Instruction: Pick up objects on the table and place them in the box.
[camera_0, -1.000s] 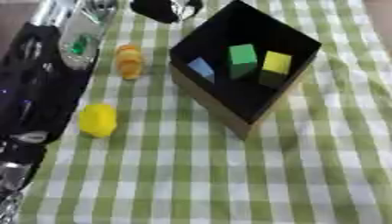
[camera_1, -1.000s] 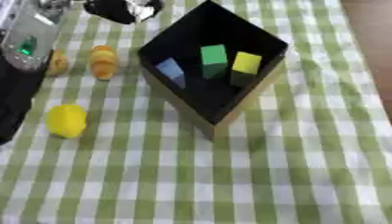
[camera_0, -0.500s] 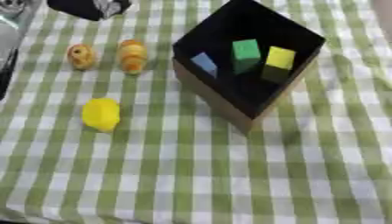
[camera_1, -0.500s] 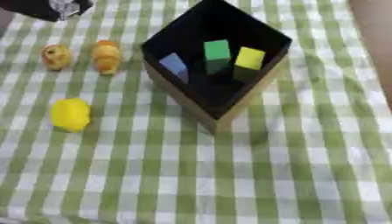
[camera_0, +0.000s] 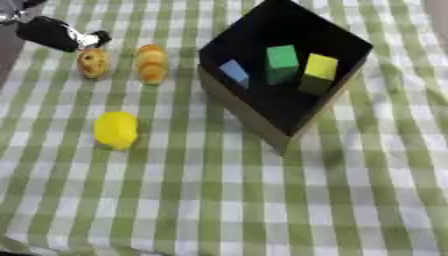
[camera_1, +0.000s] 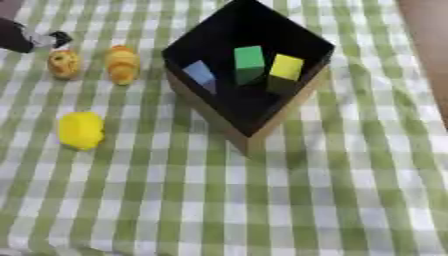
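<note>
Your left hand (camera_0: 54, 34) is way up in the far-left corner, coming in at a slant with its tip just beside the small round orange thing (camera_0: 93, 62). Only a dark chunk of it shows with a bit of silver near the end, so honestly I can't tell if the fingers are open or curled, or if it's touching that orange piece. Your right hand isn't anywhere in either view.

Next to the round one sits a longer orange lumpy thing (camera_0: 151, 63), and nearer to you a yellow lemon-looking object (camera_0: 115, 129), all loose on the green checked cloth (camera_0: 219, 200). The black box (camera_0: 262, 107) sits to the right of them, holding a blue block (camera_1: 200, 75), a green block (camera_1: 249, 60) and a yellow block (camera_1: 285, 68).
</note>
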